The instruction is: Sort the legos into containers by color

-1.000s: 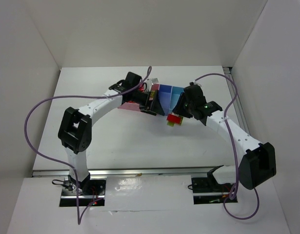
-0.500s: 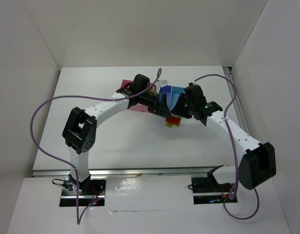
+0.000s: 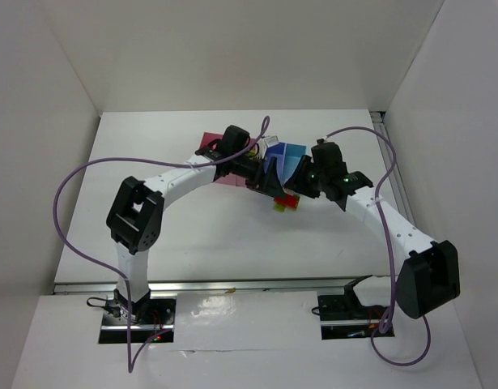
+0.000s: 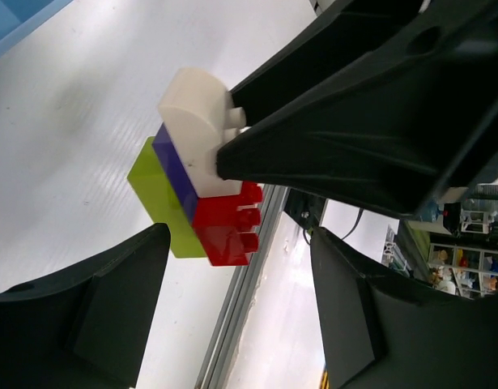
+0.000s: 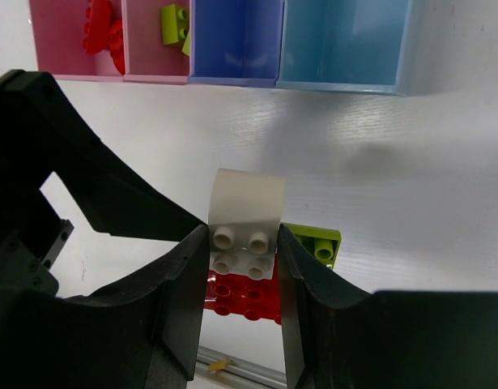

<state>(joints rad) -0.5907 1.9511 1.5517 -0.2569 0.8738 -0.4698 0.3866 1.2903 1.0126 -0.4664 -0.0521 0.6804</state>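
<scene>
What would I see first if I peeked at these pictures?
A little stack of plastic bricks, white, blue, yellow-green and red, is pinched in the right gripper right in the middle, with the open left gripper facing it. Beyond it sits a row of four plastic bins, two pink, one blue, one light blue, with red bricks in the widest pink one.

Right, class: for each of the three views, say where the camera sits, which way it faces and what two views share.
Top external: above and behind the bases, facing down on the table; left arm and right arm show whole.
Left wrist: on that wrist, facing the lego stack past the open left gripper.
Right wrist: on that wrist, facing down past the right gripper, shut on the lego stack, toward the containers.
Shared: both wrist views show the lego stack.
</scene>
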